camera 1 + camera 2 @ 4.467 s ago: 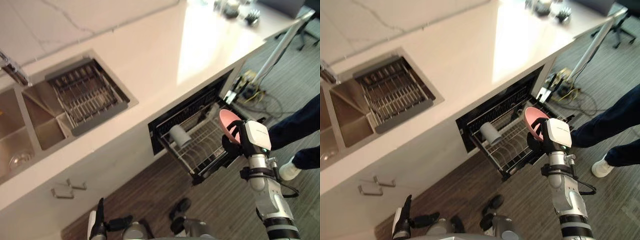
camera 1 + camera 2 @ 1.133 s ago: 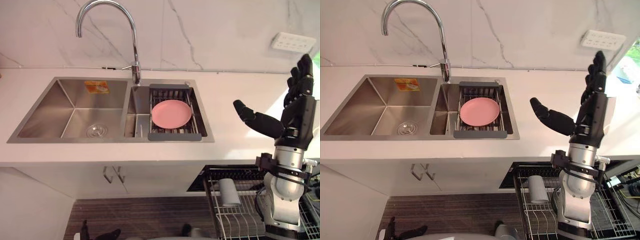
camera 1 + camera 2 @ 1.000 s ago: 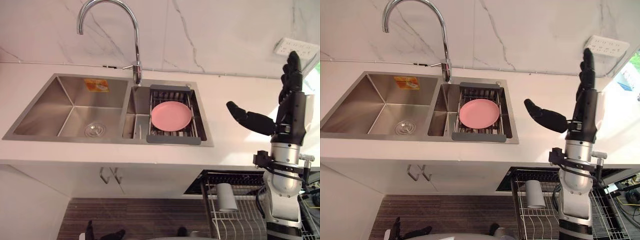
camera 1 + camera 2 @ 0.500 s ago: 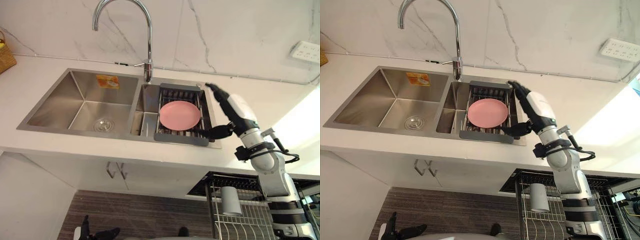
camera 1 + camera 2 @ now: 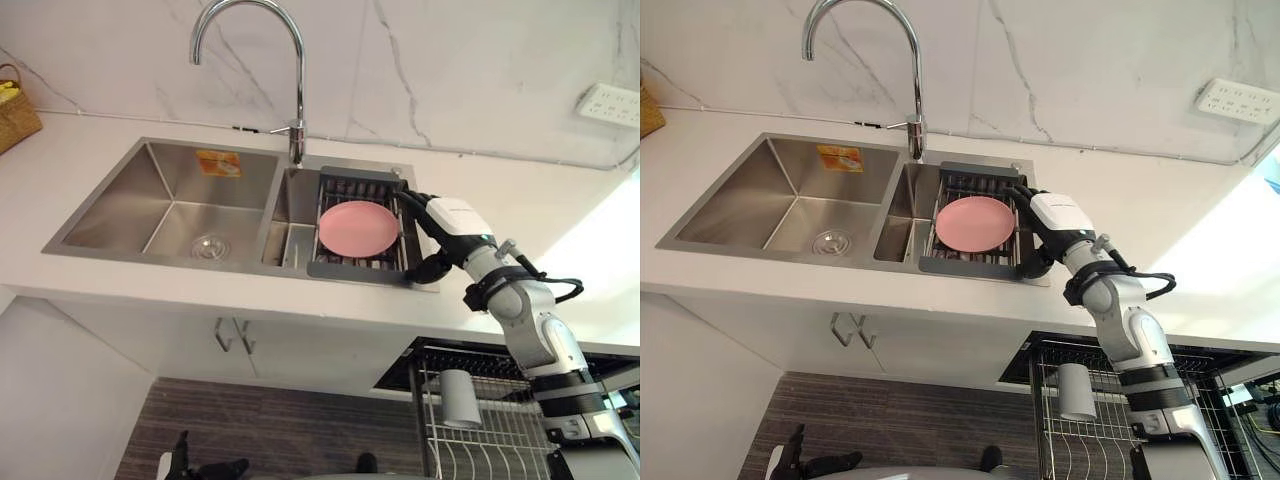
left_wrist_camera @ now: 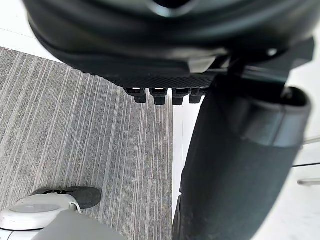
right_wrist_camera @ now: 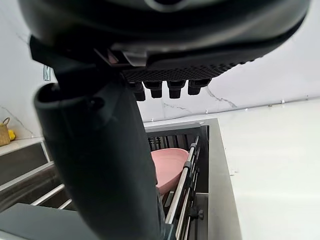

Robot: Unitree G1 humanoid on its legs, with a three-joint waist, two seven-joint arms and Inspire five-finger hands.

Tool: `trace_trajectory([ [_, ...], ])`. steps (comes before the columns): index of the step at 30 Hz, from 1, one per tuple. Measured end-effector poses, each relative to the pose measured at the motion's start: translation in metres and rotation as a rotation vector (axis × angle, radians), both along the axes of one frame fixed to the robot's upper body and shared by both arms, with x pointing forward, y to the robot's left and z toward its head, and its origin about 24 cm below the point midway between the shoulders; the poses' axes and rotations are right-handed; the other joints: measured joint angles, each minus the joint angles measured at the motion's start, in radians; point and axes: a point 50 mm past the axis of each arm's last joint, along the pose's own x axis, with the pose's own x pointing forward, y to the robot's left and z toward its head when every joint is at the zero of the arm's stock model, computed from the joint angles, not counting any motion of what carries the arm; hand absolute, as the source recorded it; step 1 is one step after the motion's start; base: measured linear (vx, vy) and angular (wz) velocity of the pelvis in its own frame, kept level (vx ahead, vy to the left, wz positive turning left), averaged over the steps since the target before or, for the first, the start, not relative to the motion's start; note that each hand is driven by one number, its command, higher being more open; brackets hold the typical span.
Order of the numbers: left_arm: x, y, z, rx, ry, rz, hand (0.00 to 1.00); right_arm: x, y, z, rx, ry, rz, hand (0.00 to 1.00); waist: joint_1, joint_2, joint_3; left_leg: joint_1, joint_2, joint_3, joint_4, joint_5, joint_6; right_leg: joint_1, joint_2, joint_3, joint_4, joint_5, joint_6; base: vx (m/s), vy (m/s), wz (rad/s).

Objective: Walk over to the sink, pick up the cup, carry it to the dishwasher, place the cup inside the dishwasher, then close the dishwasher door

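- The right hand (image 5: 450, 225) has come in over the counter to the drain rack (image 5: 355, 268) and now sits low at its right rim, nearer the pink plate (image 5: 358, 227) than half a second ago.
- The left hand (image 6: 165, 45) hangs over the floor (image 6: 75, 125), fingers loose and holding nothing.
- The rack sits in the right basin of the sink (image 5: 170, 200), with the plate lying flat on its bars.
- The right hand's fingers are spread over the rack's right rim with the thumb apart near the rack's front corner. It grips nothing, and I can't tell if the fingertips touch the plate.
- A flat plate gives little to grab, I'd say. Better to work fingers under its right edge, thumb on top, clear of the rack's rim, then lift straight up.
- There is no cup in the sink. A grey cup (image 5: 460, 398) already stands in the pulled-out dishwasher rack (image 5: 500, 440), so the plate looks like the thing to fetch.
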Motion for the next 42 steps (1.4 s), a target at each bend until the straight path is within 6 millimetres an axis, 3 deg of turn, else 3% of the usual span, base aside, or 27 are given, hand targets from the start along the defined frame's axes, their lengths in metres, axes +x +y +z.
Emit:
trace_trajectory([
  [25,0.002,-0.007,-0.002,-0.016,0.013,-0.033,1.0,0.019,0.0,-0.012,-0.118,-0.103,0.0,1.0,0.007,-0.002,-0.001,-0.007,-0.015,-0.027,-0.027,0.035,-0.001,-0.001,-0.01,-0.024,-0.005,0.013,-0.004,-0.05,0.005,0.03],
  [32,0.004,-0.008,-0.002,-0.015,0.007,-0.036,1.0,0.021,-0.006,-0.018,-0.117,-0.139,-0.037,1.0,0.016,-0.002,-0.001,-0.011,-0.015,-0.035,-0.035,0.044,-0.006,-0.004,-0.011,-0.032,-0.005,0.013,-0.004,-0.04,0.003,0.04],
  [35,0.01,-0.011,-0.002,-0.018,-0.003,-0.055,1.0,0.025,-0.012,-0.03,-0.152,-0.088,-0.077,1.0,0.027,-0.002,-0.001,-0.013,-0.015,-0.042,-0.04,0.052,-0.004,-0.004,-0.012,-0.04,-0.005,0.013,-0.004,-0.03,0.001,0.07],
  [42,0.012,-0.011,-0.002,-0.013,-0.007,-0.051,1.0,0.026,-0.014,-0.032,-0.155,-0.089,-0.09,1.0,0.029,-0.002,-0.002,-0.013,-0.017,-0.049,-0.044,0.059,0.001,-0.003,-0.015,-0.048,-0.002,0.014,-0.007,-0.01,0.007,0.04],
])
